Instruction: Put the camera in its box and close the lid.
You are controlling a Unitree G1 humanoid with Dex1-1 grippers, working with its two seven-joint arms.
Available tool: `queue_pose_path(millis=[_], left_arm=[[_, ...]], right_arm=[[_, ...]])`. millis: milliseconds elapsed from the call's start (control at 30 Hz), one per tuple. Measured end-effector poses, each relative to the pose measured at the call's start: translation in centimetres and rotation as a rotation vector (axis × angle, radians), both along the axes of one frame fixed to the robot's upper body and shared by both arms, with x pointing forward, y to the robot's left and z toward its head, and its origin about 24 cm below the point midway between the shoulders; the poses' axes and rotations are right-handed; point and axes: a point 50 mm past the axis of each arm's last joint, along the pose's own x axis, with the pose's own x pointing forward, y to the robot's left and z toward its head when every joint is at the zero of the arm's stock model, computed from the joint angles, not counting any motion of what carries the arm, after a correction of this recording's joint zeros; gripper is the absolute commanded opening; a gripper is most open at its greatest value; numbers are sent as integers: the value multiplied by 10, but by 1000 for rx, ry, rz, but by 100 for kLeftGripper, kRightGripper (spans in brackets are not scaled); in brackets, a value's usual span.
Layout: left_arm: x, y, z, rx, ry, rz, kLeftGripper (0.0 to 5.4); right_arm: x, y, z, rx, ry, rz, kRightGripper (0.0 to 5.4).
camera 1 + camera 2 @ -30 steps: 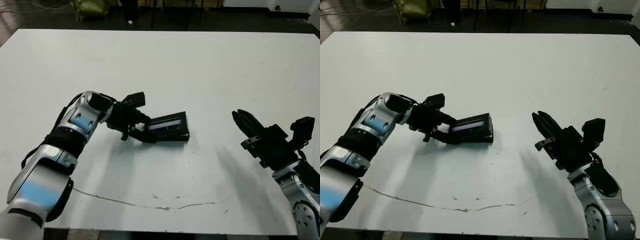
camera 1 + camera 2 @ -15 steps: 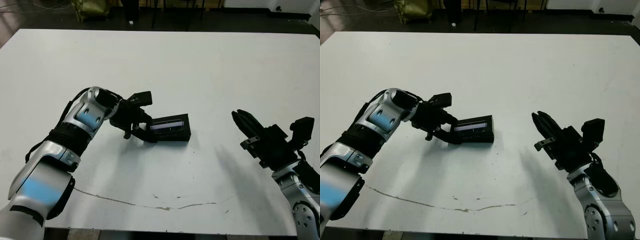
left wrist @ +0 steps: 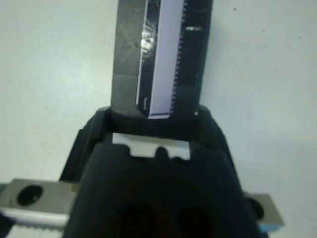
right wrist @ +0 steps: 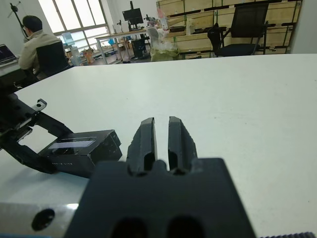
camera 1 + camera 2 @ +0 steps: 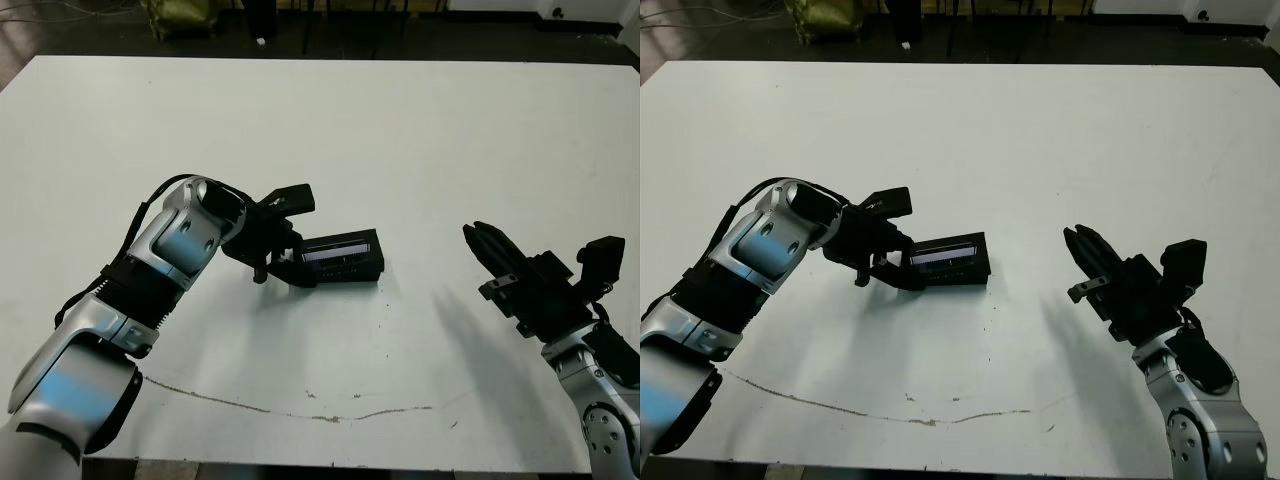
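Observation:
The black box (image 5: 345, 266) lies at mid-table with the lid (image 5: 337, 247) on top, silvery stripe facing up. The camera is hidden. My left gripper (image 5: 293, 236) is open, its two fingers straddling the box's left end, one finger (image 5: 292, 196) raised on the far side and the other low against the near corner. In the left wrist view the striped lid (image 3: 171, 54) runs out from between the fingers. My right gripper (image 5: 482, 238) hovers shut and empty to the right, well apart from the box (image 4: 81, 148).
A thin cracked line (image 5: 300, 410) runs along the table's front part. Bare white table (image 5: 400, 130) stretches behind and between the arms. Beyond the table, a person (image 4: 37, 42) sits at a desk among chairs and shelves.
The left gripper has slid a little to the right onto the box's end, and the lid, tilted up earlier, now lies flatter on the box. The right arm has not moved.

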Motion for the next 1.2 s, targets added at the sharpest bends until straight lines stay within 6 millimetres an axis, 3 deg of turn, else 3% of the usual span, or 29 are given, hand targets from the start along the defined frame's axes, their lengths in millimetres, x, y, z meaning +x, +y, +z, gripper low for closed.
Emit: queue_pose_path(millis=[367, 900, 1200], left_arm=[[-8, -14, -1, -21, -61, -122, 539], [-6, -12, 5, -61, -143, -96, 539], [-6, 8, 39, -397, -239, -1, 539]], right_arm=[[-1, 0, -1, -2, 1, 1, 0], [-1, 1, 1, -13, -11, 0, 0], [-1, 0, -1, -10, -2, -6, 0]])
